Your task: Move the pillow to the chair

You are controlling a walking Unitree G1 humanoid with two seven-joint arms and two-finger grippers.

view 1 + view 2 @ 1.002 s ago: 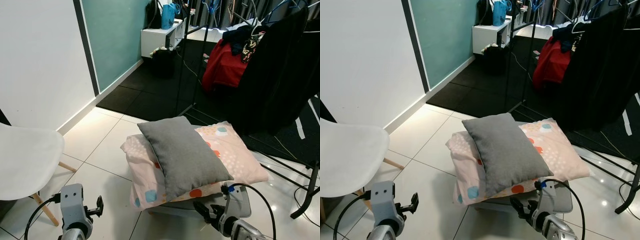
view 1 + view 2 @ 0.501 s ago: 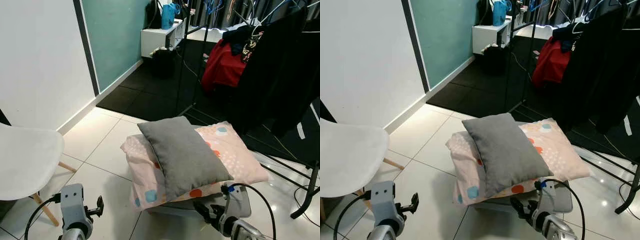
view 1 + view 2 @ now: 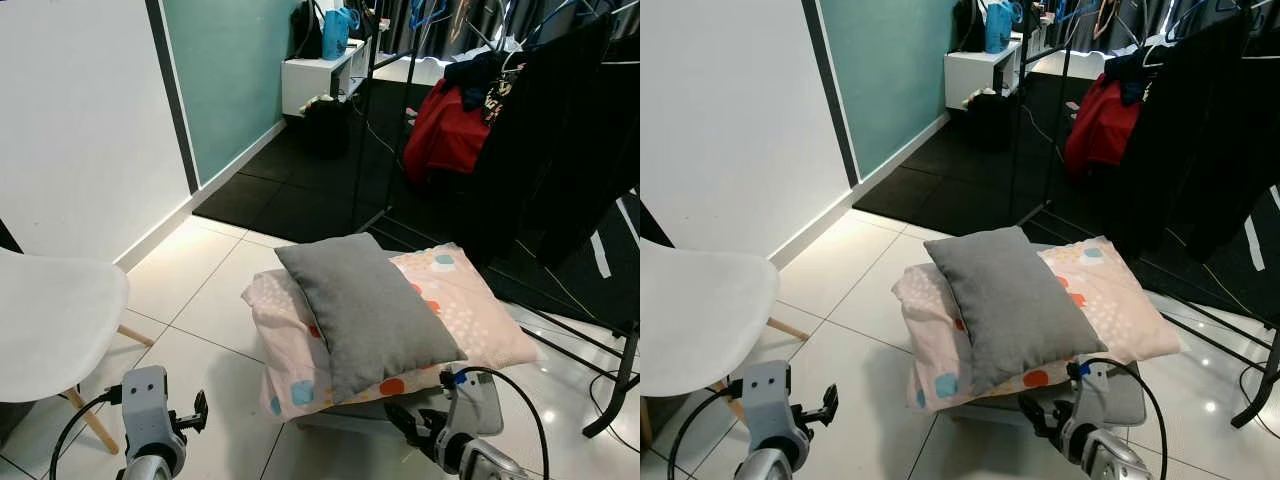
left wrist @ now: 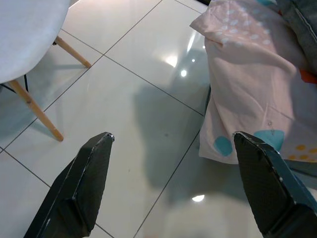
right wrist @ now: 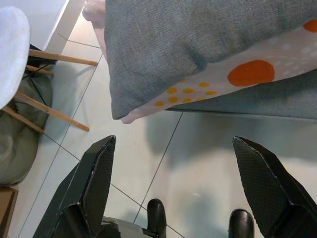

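Left eye view, read from left to right. A white chair point(image 3: 50, 320) with splayed wooden legs stands at the far left on the pale tiled floor point(image 3: 200, 290); its seat is bare, so it is free to take the load. Low in the foreground the left gripper point(image 4: 183, 183) hangs over the tiles between chair and pillows, its fingers point(image 4: 89, 183) released and spread wide, gripping nothing. At centre a grey pillow point(image 3: 365, 310) lies slantwise on top of a larger pink patterned pillow point(image 3: 470, 310), and both rest on a low grey stool point(image 3: 485, 400), which lifts them off the floor to about the level of the arms. The grey pillow, uppermost and unobstructed, is judged the likelier task object. The right gripper point(image 5: 176, 188) is poised just below the pillows' near edge, fingers point(image 5: 94, 178) likewise parted and empty, apparently readied for a grasp not yet begun. At right, dark and red garments hang on a clothes rack point(image 3: 540, 130) over black matting.
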